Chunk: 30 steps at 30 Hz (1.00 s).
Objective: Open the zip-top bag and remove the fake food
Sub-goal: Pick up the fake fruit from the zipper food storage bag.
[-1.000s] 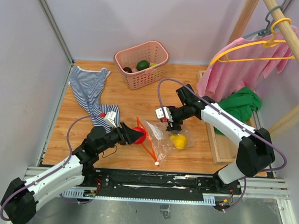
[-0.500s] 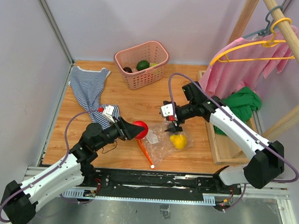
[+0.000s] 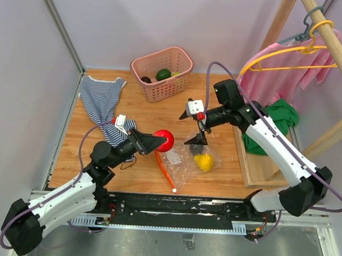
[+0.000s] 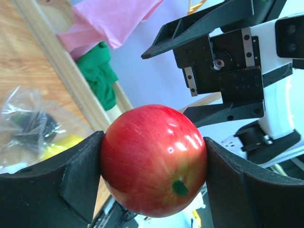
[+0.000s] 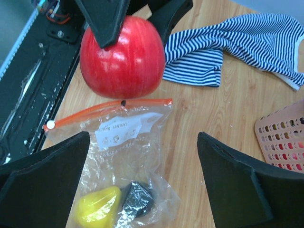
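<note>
Pinches a red apple in the left hand, raised just above the zip edge of the clear bag. Hangs the right hand over that bag, spread wide, empty. Leaves the bag lying on the counter, with a yellow fruit and a dark piece inside.

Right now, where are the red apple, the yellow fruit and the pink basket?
red apple (image 4: 153, 159): left wrist view, middle of its skin.
yellow fruit (image 3: 204, 161): top external view, its middle.
pink basket (image 3: 164, 88): top external view, its near wall.
</note>
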Tool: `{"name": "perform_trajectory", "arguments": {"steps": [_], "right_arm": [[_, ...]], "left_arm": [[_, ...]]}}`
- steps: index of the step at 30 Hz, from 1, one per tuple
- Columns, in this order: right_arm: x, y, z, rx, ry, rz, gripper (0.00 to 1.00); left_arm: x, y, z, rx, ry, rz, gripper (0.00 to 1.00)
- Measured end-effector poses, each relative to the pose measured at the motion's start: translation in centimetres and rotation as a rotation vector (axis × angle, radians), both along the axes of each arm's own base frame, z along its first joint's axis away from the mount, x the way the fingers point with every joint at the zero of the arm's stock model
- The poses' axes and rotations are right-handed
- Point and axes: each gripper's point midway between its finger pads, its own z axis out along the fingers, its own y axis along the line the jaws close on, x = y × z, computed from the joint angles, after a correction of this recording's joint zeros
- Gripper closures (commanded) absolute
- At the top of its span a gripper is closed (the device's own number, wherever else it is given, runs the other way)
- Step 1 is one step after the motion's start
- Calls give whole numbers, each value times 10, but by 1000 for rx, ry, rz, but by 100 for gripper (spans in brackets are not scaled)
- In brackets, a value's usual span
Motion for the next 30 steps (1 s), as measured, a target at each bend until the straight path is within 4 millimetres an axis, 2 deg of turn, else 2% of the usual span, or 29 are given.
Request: {"name": "perform_trajectory", "arguments": {"steps": [5,16,19,30], "right_arm": [[-2,4,24,36,43,-23,2],[-17,19,50,57,93,-21,2],[-20,25,51,52,90,-16,2],[-24,49,32,-17,95,-24,2]], "left_arm": [[1,-5,15,-108,-2,-27,67],[4,-9,38,-251,-4,-64,68],[5,-8,42,-272,-3,-61,68],[5,-12,46,-319,31,-66,68]]}}
